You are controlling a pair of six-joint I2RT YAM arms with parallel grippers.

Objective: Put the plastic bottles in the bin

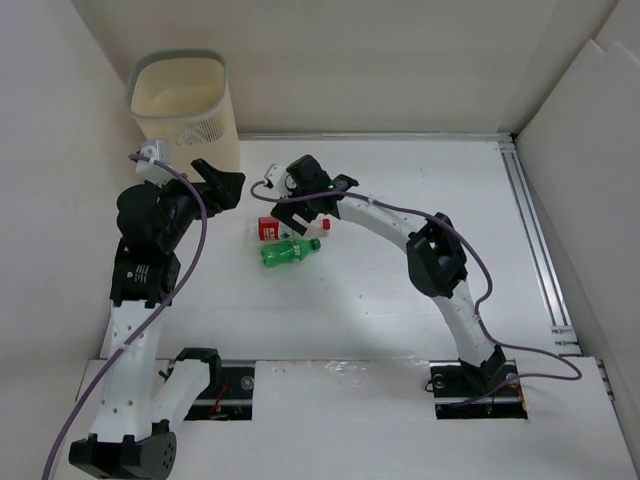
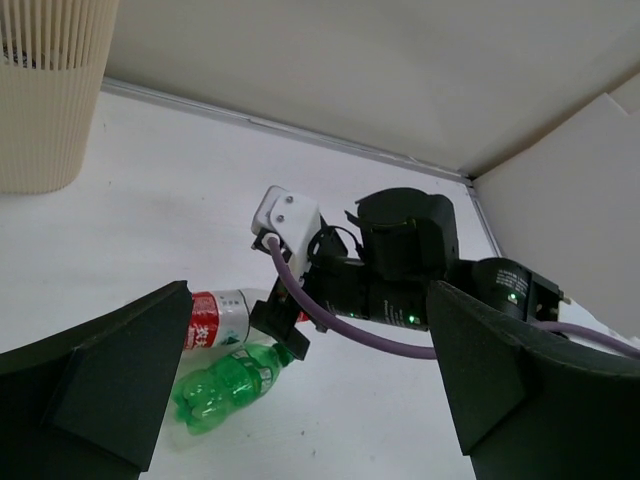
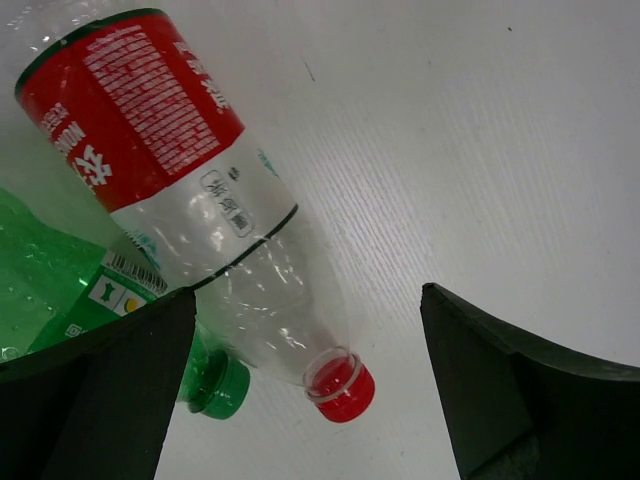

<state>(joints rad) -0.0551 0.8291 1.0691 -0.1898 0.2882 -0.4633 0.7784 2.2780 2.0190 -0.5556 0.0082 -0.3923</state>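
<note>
Cream plastic, the bin (image 1: 180, 100) stands at the far left corner of the bench (image 1: 400, 300) in the overhead view. Two bottles lie mid-bench, the red-labelled bottle (image 1: 268, 228) just beside the green bottle (image 1: 288, 252), with the right tool (image 1: 298, 208) above them.

Left wrist view: the left tool (image 2: 308, 290) hangs spread and empty near the bin.

Right wrist view: the right tool's fingers (image 3: 100, 390) stand apart on either side of the red-labelled bottle's neck, not touching it. This looks like the approach to a grasp. Next it should lower, close on the neck, then carry the bottle to the bin.
</note>
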